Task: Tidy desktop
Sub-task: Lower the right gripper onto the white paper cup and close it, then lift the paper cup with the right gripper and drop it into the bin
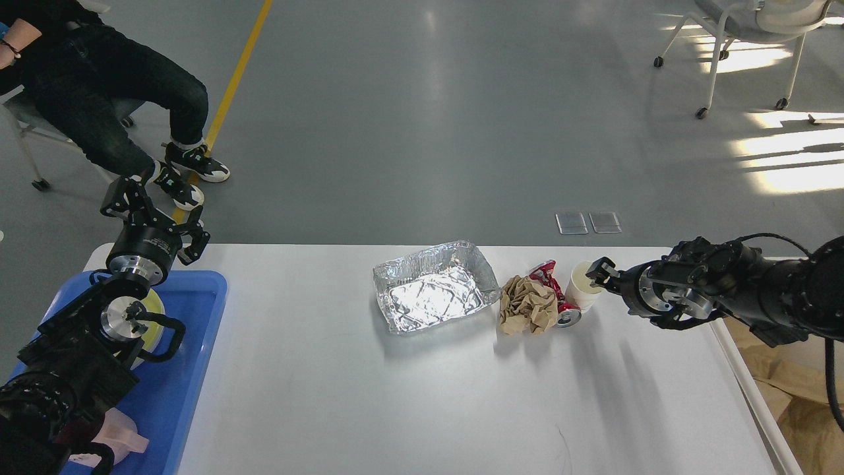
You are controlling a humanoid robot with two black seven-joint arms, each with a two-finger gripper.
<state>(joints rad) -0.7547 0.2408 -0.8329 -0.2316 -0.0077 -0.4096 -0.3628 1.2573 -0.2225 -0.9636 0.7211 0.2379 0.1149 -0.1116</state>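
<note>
The white desktop (409, 396) carries a crumpled foil tray (432, 290), a ball of brown paper (527, 305), a crushed red can (557, 298) and a white paper cup (580, 289), all close together right of centre. My right gripper (597, 278) reaches in from the right, low over the table, its fingers open at the cup's right side; one finger (599, 268) overlaps the rim. My left gripper (155, 214) is open and empty, raised over the far edge of the blue tray (191, 369).
The blue tray at the left holds a yellow item (155, 307) and a pink item (122, 435), partly hidden by my left arm. A bin with brown paper (808, 409) stands past the table's right edge. A seated person (99, 99) is at the far left.
</note>
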